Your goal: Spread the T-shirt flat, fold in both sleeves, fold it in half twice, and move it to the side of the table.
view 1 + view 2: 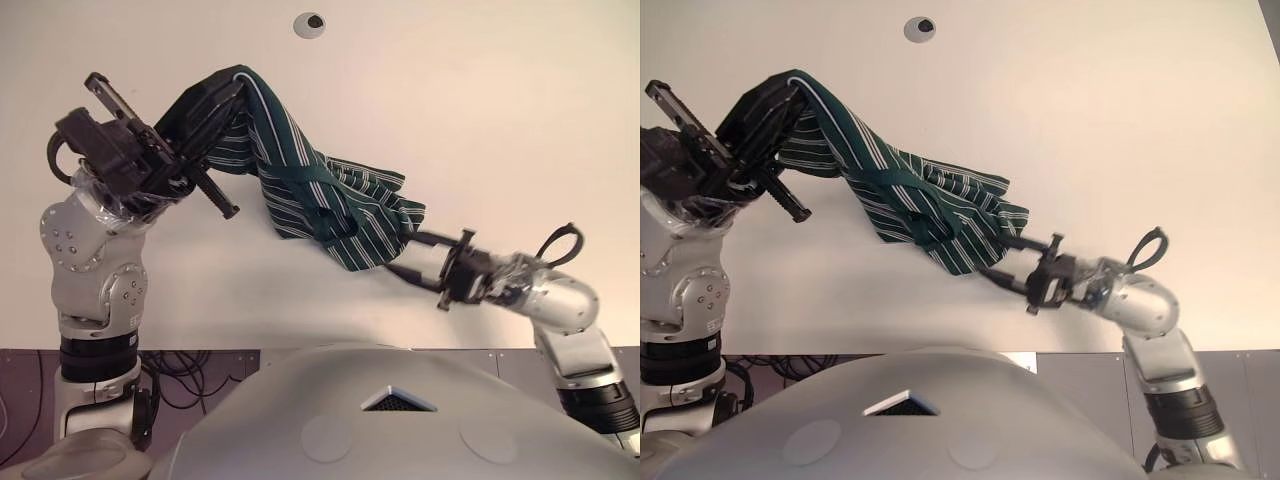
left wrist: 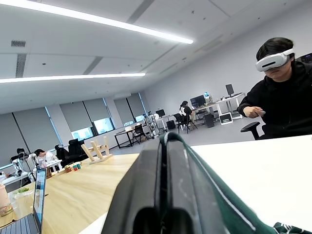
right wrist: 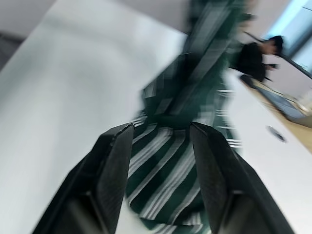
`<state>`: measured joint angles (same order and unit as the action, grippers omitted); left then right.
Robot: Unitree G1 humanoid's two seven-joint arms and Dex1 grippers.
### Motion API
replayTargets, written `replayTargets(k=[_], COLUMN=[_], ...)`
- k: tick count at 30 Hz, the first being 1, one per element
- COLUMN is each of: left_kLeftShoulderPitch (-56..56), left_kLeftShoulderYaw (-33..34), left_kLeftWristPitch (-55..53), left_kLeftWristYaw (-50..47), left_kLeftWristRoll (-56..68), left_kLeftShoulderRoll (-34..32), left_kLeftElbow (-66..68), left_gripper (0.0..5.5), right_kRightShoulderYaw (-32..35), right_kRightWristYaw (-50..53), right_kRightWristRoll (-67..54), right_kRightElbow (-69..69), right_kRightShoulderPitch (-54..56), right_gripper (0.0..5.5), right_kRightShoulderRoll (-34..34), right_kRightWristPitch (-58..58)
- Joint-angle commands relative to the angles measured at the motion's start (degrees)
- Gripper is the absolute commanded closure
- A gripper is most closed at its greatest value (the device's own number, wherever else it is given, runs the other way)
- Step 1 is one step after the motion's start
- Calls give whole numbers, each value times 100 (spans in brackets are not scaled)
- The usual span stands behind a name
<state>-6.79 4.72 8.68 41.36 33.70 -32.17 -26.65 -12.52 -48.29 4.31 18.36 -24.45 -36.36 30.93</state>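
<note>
The T-shirt (image 1: 300, 170) is dark green with white stripes. It hangs bunched in a long twisted strip over the white table (image 1: 480, 120). My left gripper (image 1: 222, 92) is raised at the left and shut on the shirt's upper end; in the left wrist view its fingers (image 2: 156, 195) are pressed together with green cloth (image 2: 209, 190) beside them. My right gripper (image 1: 400, 253) is at the shirt's lower end, open. In the right wrist view its fingers (image 3: 117, 161) stand wide apart, with striped cloth (image 3: 165, 165) in the gap and beyond. I cannot tell whether they touch it.
A small round grommet (image 1: 310, 25) sits in the table at the far middle. The table's front edge (image 1: 200, 348) runs just ahead of my arms, with cables (image 1: 185, 375) below it at the left. Bare tabletop lies to the right and behind the shirt.
</note>
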Motion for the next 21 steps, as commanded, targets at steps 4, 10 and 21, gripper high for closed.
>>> replayTargets(k=[4, 10, 21], left_kLeftShoulderPitch=[-43, -25, 94], left_kLeftShoulderYaw=[104, 112, 132], left_kLeftWristPitch=[-199, -322, -553], left_kLeftWristYaw=[-26, -37, -138], left_kLeftWristRoll=[-146, -125, -125], left_kLeftShoulderRoll=[76, 132, 235], left_kLeftElbow=[-16, -116, -281], left_gripper=[550, 550, 550], right_kRightShoulderYaw=[-214, -415, -632], right_kRightWristYaw=[717, 1334, 1306], right_kRightWristRoll=[1613, 2595, 2654], right_kRightElbow=[-755, -1194, -1020], right_kRightShoulderPitch=[318, 731, 848], right_gripper=[341, 341, 469], right_kRightShoulderRoll=[-90, 145, -218], right_kRightWristPitch=[888, 249, -15])
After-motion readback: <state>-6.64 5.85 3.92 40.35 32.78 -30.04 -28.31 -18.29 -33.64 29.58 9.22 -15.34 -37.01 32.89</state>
